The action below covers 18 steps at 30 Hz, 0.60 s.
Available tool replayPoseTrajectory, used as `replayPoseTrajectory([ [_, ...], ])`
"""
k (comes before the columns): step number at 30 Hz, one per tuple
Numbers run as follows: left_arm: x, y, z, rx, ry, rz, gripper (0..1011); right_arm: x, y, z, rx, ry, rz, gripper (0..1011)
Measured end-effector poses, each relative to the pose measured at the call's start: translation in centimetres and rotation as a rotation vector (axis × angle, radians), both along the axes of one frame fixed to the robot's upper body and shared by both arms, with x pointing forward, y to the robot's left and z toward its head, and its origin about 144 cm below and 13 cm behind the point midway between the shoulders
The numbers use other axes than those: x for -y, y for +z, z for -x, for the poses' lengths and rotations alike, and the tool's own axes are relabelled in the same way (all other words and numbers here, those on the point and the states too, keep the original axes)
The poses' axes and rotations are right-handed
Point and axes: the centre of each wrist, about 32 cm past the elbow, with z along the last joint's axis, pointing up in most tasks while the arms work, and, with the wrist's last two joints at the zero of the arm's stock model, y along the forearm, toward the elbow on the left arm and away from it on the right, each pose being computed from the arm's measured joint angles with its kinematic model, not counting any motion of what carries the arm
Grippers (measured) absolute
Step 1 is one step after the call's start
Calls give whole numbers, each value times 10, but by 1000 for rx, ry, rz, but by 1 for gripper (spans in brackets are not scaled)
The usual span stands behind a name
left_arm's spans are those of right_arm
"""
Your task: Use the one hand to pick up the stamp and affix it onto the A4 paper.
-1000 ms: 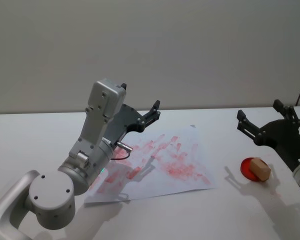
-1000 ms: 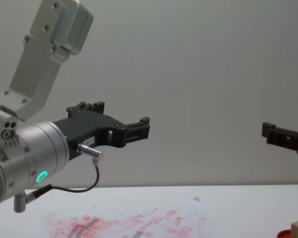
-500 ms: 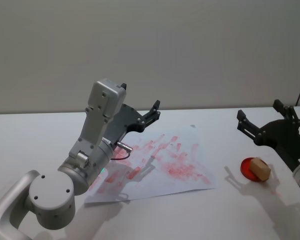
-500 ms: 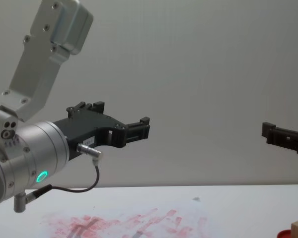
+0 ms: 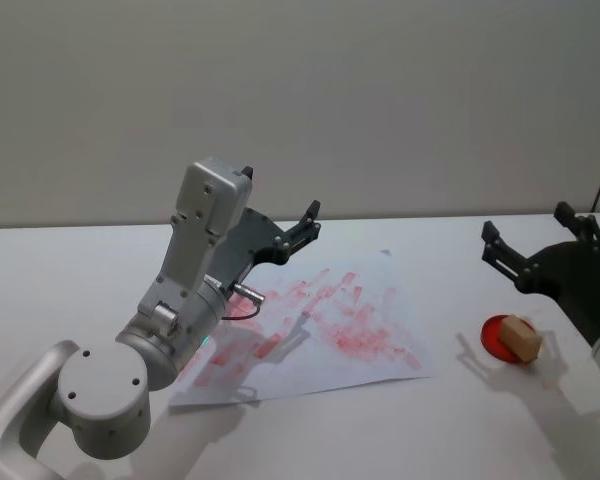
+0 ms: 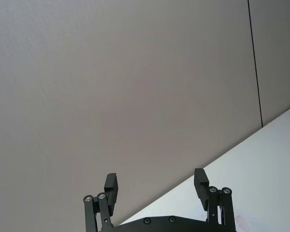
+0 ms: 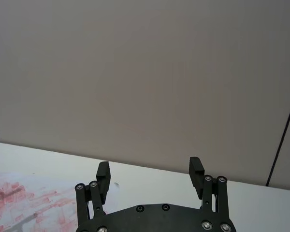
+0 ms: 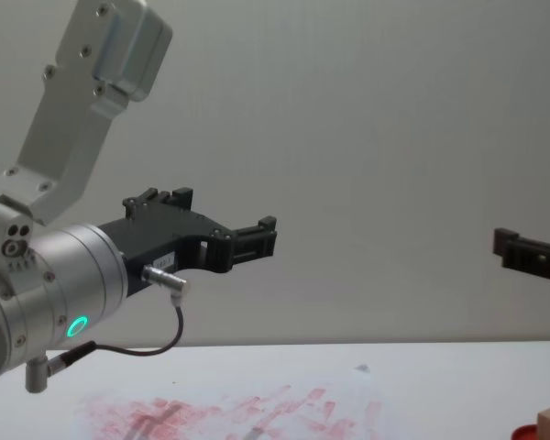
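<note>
Plainly the pick-up has not yet begun: the right hand (image 5: 525,224) hangs in the air above and behind the stamp (image 5: 520,338), its fingers spread apart and holding nothing. The stamp rests on the red pad (image 5: 492,335), on the tabletop (image 5: 400,430) near the right edge of the A4 paper (image 5: 330,330), not touching it. Next, I judge, that hand must drop and straddle the block before closing. The left hand (image 5: 313,218) is raised over the paper's far left part, fingers likewise apart, idle. Count: one stamp, one pad, one sheet, two hands.

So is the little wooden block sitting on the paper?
No, the wooden block sits at the red pad, off to the right of the paper and not touching it.
</note>
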Motion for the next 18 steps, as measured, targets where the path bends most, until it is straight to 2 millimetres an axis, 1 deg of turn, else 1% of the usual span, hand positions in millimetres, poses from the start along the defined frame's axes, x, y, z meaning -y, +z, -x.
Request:
replayPoseTrajectory([
  [7, 0, 0, 0, 0, 0, 0, 1001, 2, -2, 11, -40, -44, -7, 1001],
  [12, 0, 0, 0, 0, 0, 0, 1001, 4, -5, 22, -101, -76, -6, 1001],
  [18, 0, 0, 0, 0, 0, 0, 1001, 6, -7, 27, -164, -86, 1, 1001],
])
